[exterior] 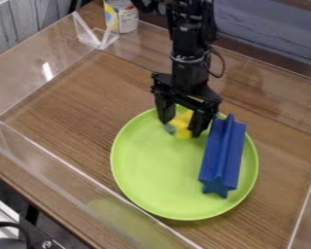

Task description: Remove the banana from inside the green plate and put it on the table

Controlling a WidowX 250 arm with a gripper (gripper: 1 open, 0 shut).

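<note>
At the frame's centre, the black robot gripper (185, 124) points down with jaws spread apart astride the small yellow toy banana (182, 125), which lies in the large round lime-green plastic plate (145, 165) on the brown wood-grain table (81, 97), beside a long blue block (224, 156).

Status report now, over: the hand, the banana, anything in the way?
Hand open, pointing down, fingers astride the banana. Banana not lifted, lies on the green plate. Blue block lies close beside it on the plate, right of the hand.
</note>
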